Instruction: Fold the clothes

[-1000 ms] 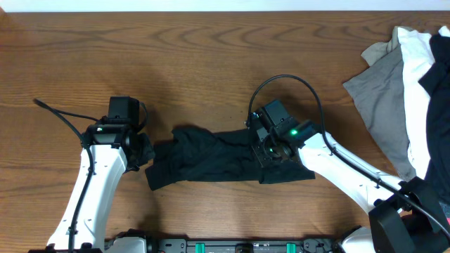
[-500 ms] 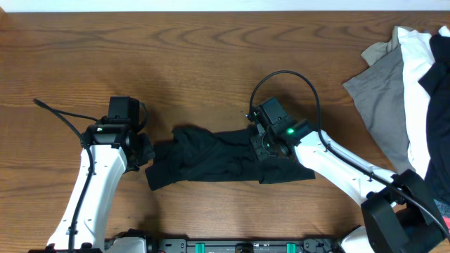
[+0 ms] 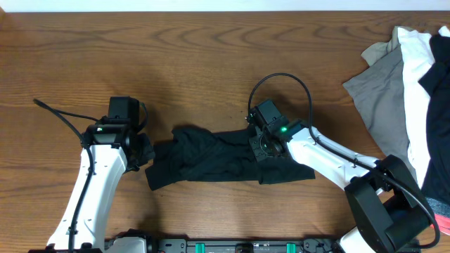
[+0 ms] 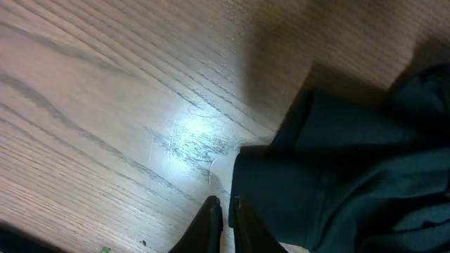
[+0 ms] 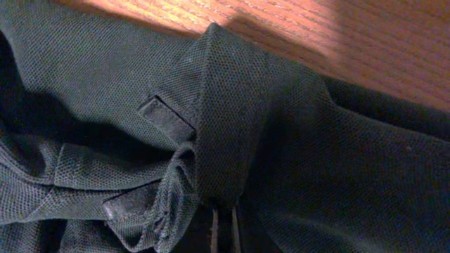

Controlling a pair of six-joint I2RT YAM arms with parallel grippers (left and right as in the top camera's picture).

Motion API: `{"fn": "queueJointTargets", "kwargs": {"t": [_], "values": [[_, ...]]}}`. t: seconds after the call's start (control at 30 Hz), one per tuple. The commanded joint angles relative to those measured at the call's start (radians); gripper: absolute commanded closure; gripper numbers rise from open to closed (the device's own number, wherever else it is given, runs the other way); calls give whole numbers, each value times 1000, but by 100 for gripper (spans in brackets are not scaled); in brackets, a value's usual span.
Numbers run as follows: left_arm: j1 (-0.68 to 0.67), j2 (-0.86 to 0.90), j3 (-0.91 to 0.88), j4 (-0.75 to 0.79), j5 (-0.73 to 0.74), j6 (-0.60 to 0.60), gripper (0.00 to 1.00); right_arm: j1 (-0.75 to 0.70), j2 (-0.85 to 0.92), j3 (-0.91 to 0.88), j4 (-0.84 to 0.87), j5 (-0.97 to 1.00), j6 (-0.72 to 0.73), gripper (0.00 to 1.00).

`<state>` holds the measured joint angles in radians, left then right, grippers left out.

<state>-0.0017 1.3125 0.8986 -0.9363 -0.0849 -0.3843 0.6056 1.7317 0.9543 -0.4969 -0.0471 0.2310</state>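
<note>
Two arms are at work on one wooden table (image 3: 176, 56).

Item one: a single black garment (image 3: 211, 158) lies crumpled lengthwise near the front edge of the table, stretched between the two arms.

The left gripper (image 4: 225, 218) sits at the garment's left end with its fingers drawn together. They hover above the table, clear of the cloth edge, and no fabric is caught between them.

The right gripper (image 5: 223, 221) is at the garment's right part, clenched on a raised fold of the knitted black cloth. The ridge of fabric runs straight into the closed fingertips.

Item two: one heap of clothes (image 3: 415, 91) lies at the right edge of the table, well apart from the black garment. Three layers can be counted in it: a grey piece (image 3: 376, 95), a white piece (image 3: 416, 63) and a dark piece (image 3: 439, 77). The heap runs out of the overhead view.
</note>
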Motion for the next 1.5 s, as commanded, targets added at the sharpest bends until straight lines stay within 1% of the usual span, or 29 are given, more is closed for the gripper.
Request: {"fn": "queueJointTargets", "kwargs": {"t": [0.0,0.23,0.7,0.8,0.83,0.9,0.93,1.0,1.1,1.17,1.23,1.37,1.47], "values": [[3,-6,8,-5,-1,13,90,3,-29,29,-9,6,27,99],[3,-6,8,-5,-1,13,90,-5,-116,76,-26,23,26,99],[3,-6,8,-5,-1,13,90,-18,-117,81,-27,43,23,97],[3,-6,8,-6,-1,13,90,-16,-116,81,-42,19,23,92],[3,-6,8,-6,-1,13,90,-15,-116,81,-48,8,23,88],[3,-6,8,-9,-2,13,90,-13,-116,81,-67,-6,22,77],[3,-6,8,-10,-1,13,89,-13,-116,81,-78,-6,23,74],[3,-6,8,-11,-1,13,89,-13,-116,81,-96,-5,23,69],[3,-6,8,-13,-1,13,89,-20,-117,81,-99,18,24,68],[3,-6,8,-13,-1,13,89,-27,-119,83,-87,38,24,68],[3,-6,8,-13,-1,13,90,-35,-122,93,-85,61,23,70],[3,-6,8,-12,-1,13,89,-50,-124,109,-68,100,23,82],[3,-6,8,-12,-1,13,89,-58,-119,109,-47,119,23,86]]}}
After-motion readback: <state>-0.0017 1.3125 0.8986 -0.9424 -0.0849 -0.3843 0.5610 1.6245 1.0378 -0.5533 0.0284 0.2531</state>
